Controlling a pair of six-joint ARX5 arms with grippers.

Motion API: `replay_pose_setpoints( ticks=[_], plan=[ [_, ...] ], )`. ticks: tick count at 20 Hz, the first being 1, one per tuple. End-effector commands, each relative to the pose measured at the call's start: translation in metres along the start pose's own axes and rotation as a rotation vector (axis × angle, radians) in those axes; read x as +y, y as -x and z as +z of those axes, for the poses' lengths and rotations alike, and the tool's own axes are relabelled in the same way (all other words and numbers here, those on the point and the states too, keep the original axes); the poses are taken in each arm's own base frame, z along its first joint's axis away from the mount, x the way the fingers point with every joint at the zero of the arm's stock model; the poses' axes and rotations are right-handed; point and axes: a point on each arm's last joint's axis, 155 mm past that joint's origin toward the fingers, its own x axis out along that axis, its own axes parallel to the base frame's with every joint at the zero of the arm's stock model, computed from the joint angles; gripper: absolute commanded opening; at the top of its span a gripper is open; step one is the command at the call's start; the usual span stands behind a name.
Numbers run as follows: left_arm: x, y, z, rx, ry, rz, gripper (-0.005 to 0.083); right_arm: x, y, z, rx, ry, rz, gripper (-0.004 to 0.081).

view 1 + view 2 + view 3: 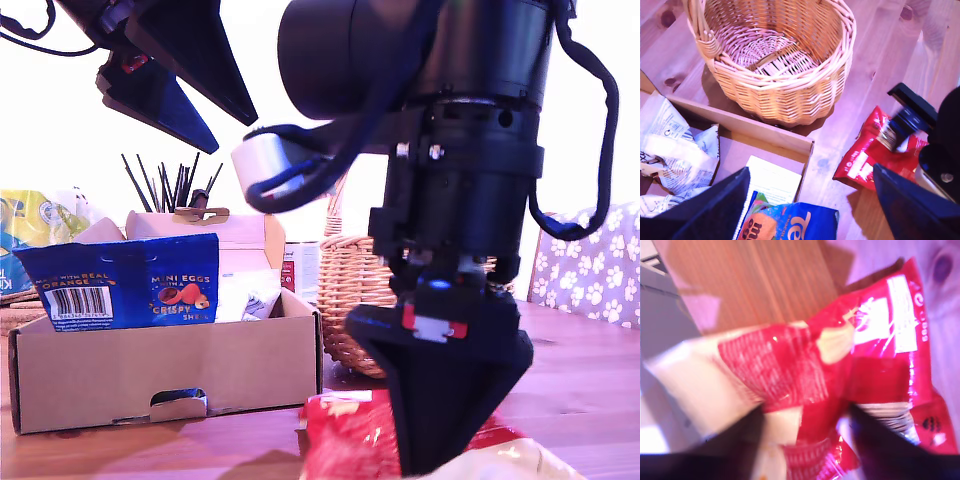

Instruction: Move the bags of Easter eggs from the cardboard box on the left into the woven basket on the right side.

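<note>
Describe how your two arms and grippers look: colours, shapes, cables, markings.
Both are black. My second gripper has broad, wedge-shaped black fingers under a stack of round black housings, with a small red and white tag above the fingers and a loose black cable looped down its side. My first gripper has the same tapered black fingers, a small red mark and thin black cables.

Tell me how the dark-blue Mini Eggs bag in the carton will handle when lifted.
The dark-blue Mini Eggs bag looks glossy, so it may be slippery. It stands creased against the cardboard box, so it is probably floppy and will sag. It is likely light for its size.
</note>
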Motion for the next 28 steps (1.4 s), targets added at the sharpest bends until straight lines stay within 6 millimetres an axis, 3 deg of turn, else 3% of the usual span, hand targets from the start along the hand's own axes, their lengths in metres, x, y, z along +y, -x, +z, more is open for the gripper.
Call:
replay_pose_setpoints(
  ticks=[1, 5, 7, 9, 12, 14, 18, 21, 28],
  plan=[
    [0.001, -0.007, -0.008, 0.025, 0.006, -0.006, 0.0712, 0.014, -0.021, -0.030, 0.115, -0.021, 0.053, 0.0103],
    [0.010, -0.007, -0.010, 0.037, -0.015, 0.044, 0.0712, 0.014, -0.015, -0.025, 0.088, -0.056, 0.051, 0.0097],
    [0.014, -0.007, -0.011, 0.044, -0.019, 0.063, 0.0712, 0.013, -0.002, -0.014, 0.024, -0.076, 0.043, 0.0040],
    [0.016, -0.006, -0.013, 0.049, -0.020, 0.071, 0.0712, 0.008, 0.022, 0.002, -0.076, -0.099, 0.016, -0.0014],
    [0.016, -0.006, -0.017, 0.064, -0.016, 0.068, 0.0712, 0.001, 0.069, 0.019, -0.242, -0.149, -0.025, -0.0013],
    [0.012, -0.005, -0.029, 0.114, 0.001, 0.054, 0.0713, -0.002, 0.101, 0.022, -0.334, -0.182, -0.049, -0.0013],
    [0.002, 0.001, -0.066, 0.261, 0.041, 0.023, 0.0713, -0.009, 0.155, 0.021, -0.490, -0.223, -0.102, -0.0013],
    [0.003, 0.002, -0.075, 0.297, -0.007, 0.030, 0.0713, -0.015, 0.180, 0.017, -0.572, -0.264, -0.128, -0.0013],
    [0.003, -0.023, -0.089, 0.352, -0.022, -0.025, 0.0713, -0.068, 0.222, 0.007, -0.684, -0.416, -0.286, -0.0013]
  ],
)
